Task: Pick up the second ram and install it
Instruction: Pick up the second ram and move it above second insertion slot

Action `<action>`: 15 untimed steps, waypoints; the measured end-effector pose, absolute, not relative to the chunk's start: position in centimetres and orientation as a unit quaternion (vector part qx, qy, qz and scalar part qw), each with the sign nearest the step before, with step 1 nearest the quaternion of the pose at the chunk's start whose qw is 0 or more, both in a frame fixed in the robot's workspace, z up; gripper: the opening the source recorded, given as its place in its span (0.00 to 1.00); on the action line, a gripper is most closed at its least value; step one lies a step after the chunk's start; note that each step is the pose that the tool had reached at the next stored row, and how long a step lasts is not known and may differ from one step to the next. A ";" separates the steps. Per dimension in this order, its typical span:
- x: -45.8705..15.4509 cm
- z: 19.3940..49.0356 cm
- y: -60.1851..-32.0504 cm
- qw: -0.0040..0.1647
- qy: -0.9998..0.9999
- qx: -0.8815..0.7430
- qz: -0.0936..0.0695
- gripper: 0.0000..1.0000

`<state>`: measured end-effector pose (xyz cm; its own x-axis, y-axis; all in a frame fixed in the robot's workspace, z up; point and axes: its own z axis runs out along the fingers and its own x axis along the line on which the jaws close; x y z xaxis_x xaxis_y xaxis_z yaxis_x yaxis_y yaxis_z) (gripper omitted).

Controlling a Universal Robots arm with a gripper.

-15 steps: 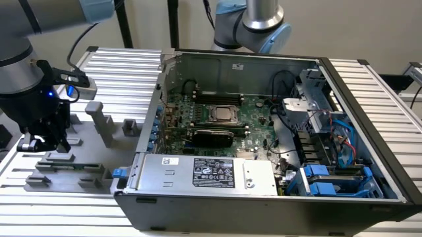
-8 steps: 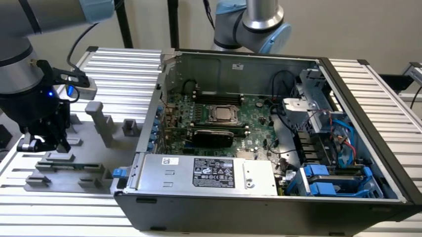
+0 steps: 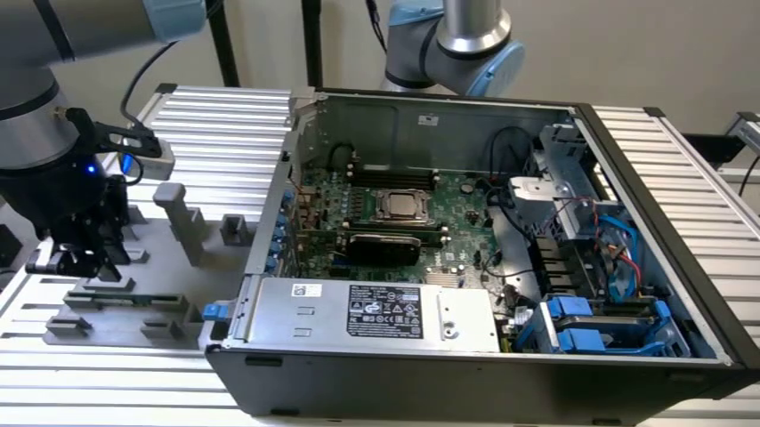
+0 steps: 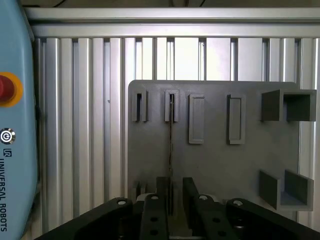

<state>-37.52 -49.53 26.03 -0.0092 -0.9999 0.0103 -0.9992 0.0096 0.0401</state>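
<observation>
The second ram (image 4: 171, 145) stands on edge in a slotted grey fixture (image 4: 215, 165), seen as a thin dark line running from a holder slot down between my fingers. My gripper (image 4: 175, 200) hangs over the near end of the stick, open, with one finger (image 4: 161, 192) close beside it and a gap to the other. In the exterior view the gripper (image 3: 84, 262) sits low over the fixture (image 3: 178, 231) at that view's left, and the green stick (image 3: 131, 299) lies just past it.
An open computer case (image 3: 475, 356) lies at the exterior view's right of the fixture, with a motherboard, a silver CPU (image 3: 404, 206) and black memory slots (image 3: 392, 178). A second arm (image 3: 457, 44) stands behind it. A pale blue teach pendant (image 4: 15, 125) lies on the ribbed aluminium table (image 4: 90, 125).
</observation>
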 end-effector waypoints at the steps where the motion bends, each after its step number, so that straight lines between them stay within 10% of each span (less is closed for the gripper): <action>1: -37.5 26.0 -49.5 0.018 -0.710 0.704 -0.011 0.30; 15: -37.7 24.2 -49.5 0.018 -0.706 0.708 -0.010 0.36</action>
<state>-37.67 -49.53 24.22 0.0035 -0.9999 0.0103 -0.9992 -0.0031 0.0400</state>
